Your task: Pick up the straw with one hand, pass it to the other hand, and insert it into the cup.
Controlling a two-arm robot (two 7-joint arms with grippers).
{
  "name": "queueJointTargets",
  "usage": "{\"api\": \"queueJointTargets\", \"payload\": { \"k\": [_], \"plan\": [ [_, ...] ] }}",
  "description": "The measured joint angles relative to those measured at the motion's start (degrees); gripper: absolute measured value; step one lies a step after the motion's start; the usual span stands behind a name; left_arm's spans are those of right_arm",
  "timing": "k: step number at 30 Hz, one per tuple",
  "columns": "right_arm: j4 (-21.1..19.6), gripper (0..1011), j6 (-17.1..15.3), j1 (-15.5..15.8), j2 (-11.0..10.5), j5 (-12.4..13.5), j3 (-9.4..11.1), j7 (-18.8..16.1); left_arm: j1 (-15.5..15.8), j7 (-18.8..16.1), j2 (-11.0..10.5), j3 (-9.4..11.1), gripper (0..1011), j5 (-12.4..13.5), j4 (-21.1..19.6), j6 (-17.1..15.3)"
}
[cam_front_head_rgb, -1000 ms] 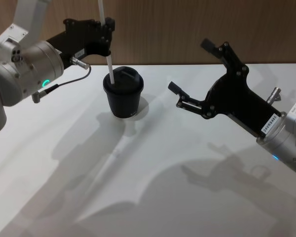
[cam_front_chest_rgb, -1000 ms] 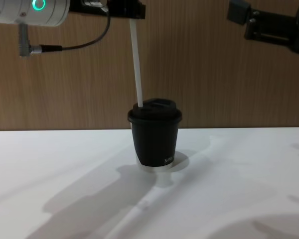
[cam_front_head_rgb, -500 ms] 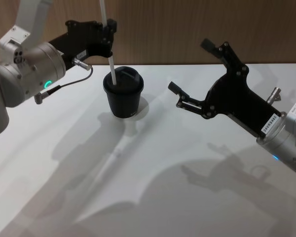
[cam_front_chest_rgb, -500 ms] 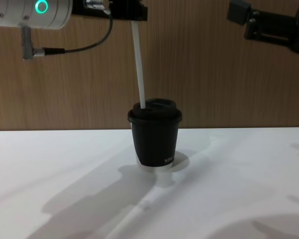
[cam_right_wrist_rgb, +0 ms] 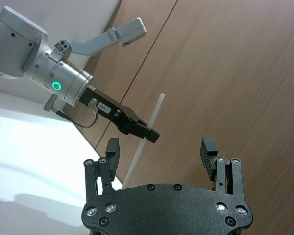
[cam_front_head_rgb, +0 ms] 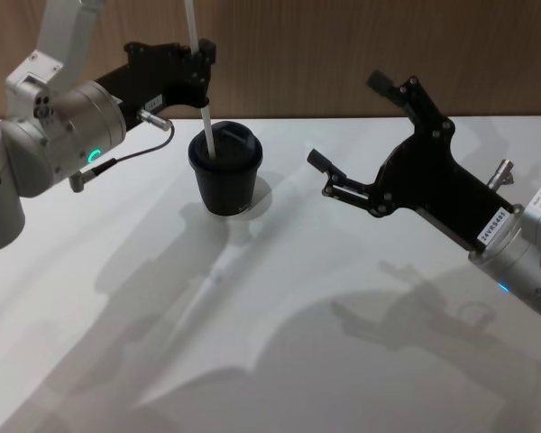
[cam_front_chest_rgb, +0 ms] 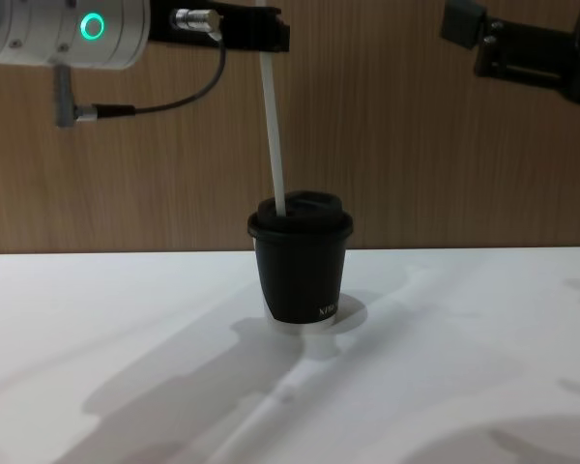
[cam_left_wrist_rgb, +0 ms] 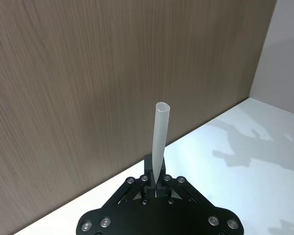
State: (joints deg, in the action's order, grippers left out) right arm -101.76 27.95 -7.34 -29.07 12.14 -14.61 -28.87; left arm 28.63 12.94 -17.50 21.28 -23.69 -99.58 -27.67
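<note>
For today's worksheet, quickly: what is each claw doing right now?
Left claw: closed on the straw, above the cup.
Right claw: open, holding nothing.

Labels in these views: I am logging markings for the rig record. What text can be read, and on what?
White sticker on the right gripper: digits, too small to read surely.
Pale lettering low on the cup: begins with "N", the rest too small.
Small label on the left gripper, which holds the straw: unreadable.
</note>
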Motion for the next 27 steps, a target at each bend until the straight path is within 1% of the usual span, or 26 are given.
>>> {"api": "queueJointTargets", "payload": {
  "k": [6,7,10,12,13,14,15,18,20,22,23,27],
  "plan": [
    [0.0,1001,0.0,0.0,0.0,0.0,0.0,0.0,0.1,0.0,0.2,0.1,10,0.0,0.7,0.3],
    [0.0,1001,0.0,0.0,0.0,0.0,0.0,0.0,0.1,0.1,0.3,0.2,41,0.0,0.8,0.4],
    [0.0,1001,0.0,0.0,0.0,0.0,0.0,0.0,0.1,0.1,0.3,0.2,88,0.1,1.1,0.4],
    [0.0,1001,0.0,0.0,0.0,0.0,0.0,0.0,0.1,0.1,0.4,0.3,157,0.1,1.2,0.5],
    [0.0,1001,0.0,0.0,0.0,0.0,0.0,0.0,0.1,0.1,0.4,0.3,214,0.1,1.3,0.5],
    [0.0,1001,0.0,0.0,0.0,0.0,0.0,0.0,0.1,0.1,0.4,0.3,214,0.1,1.3,0.5],
    [0.0,1001,0.0,0.0,0.0,0.0,0.0,0.0,0.2,0.2,0.4,0.3,250,0.1,1.3,0.6],
    [0.0,1001,0.0,0.0,0.0,0.0,0.0,0.0,0.2,0.2,0.5,0.3,303,0.1,1.4,0.6],
    [0.0,1001,0.0,0.0,0.0,0.0,0.0,0.0,0.2,0.2,0.5,0.3,411,0.1,1.5,0.7],
    [0.0,1001,0.0,0.0,0.0,0.0,0.0,0.0,0.2,0.2,0.5,0.3,490,0.1,1.6,0.7],
    [0.0,1001,0.0,0.0,0.0,0.0,0.0,0.0,0.2,0.2,0.5,0.3,503,0.1,1.6,0.7],
    [0.0,1001,0.0,0.0,0.0,0.0,0.0,0.0,0.2,0.3,0.5,0.3,612,0.1,1.7,0.7]
  ]
}}
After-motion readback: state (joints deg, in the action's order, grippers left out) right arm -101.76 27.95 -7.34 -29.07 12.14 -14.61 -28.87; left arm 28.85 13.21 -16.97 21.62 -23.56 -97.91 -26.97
